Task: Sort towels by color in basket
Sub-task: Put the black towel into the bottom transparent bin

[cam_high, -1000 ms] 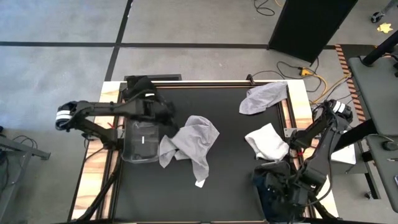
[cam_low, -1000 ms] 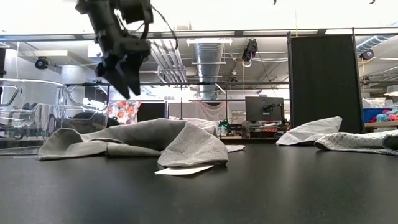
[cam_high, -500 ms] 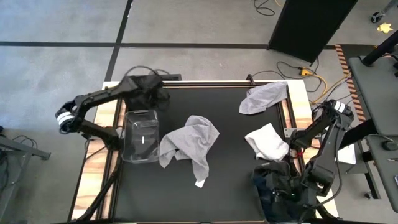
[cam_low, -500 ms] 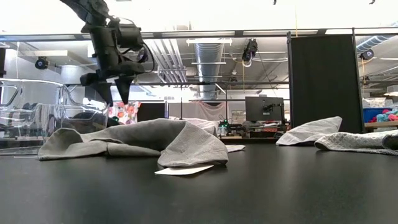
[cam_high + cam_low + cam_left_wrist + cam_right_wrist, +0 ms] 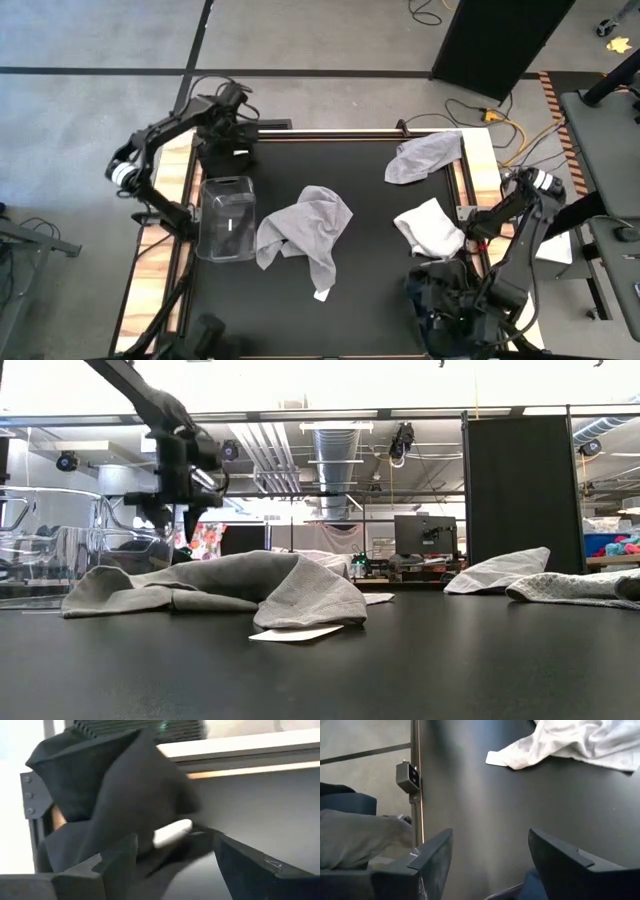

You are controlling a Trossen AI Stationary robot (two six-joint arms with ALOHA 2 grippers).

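Just beyond the left claw [image 5: 232, 110], hanging wide and empty, a black towel [image 5: 226, 158] is lying by the clear basket [image 5: 228, 218], while three light towels [image 5: 305, 230] are waiting unsorted on the tabletop [image 5: 375, 300] and the right claw [image 5: 487, 865] is gaping idle.

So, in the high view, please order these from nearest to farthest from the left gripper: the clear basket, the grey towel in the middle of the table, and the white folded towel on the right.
Measured from the left gripper, at the table's far left corner:
1. Clear basket, just below it along the left edge.
2. Grey towel, spread at the table's centre.
3. White folded towel, near the right edge.
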